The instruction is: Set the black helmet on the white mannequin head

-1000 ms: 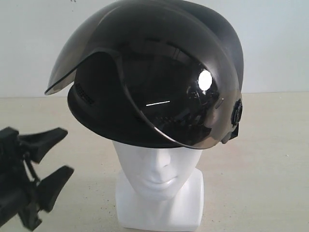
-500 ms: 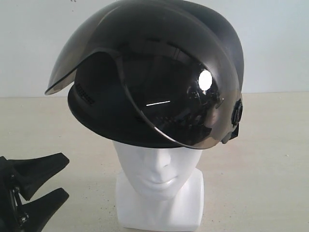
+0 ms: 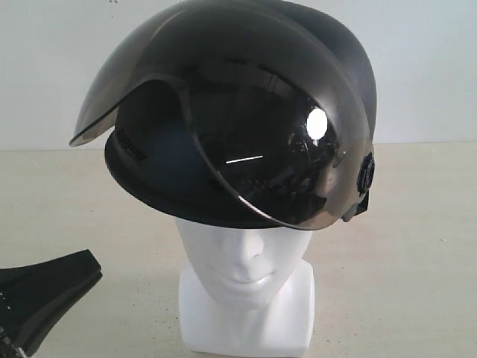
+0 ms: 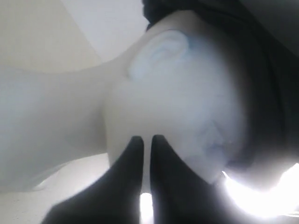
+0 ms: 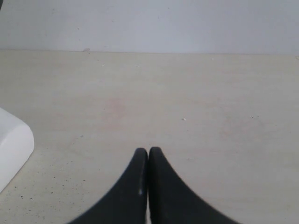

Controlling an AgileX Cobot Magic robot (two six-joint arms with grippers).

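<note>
The black helmet sits on top of the white mannequin head, its smoky visor hanging over the brow and tilted up at one side. The face shows from the nose down, above the squarish neck base. My left gripper is low at the left, apart from the head, shut and holding nothing. In the left wrist view the left gripper has its fingers together, pointing at the side of the mannequin head, with the dark helmet edge beyond. My right gripper is shut and holds nothing, above bare table.
A pale beige table carries the head. A plain white wall stands behind it. A corner of the white neck base shows in the right wrist view.
My left gripper's jaws have gone from wide open to shut, and the gripper has sunk lower toward the corner of the exterior view. Helmet and head have not moved.
</note>
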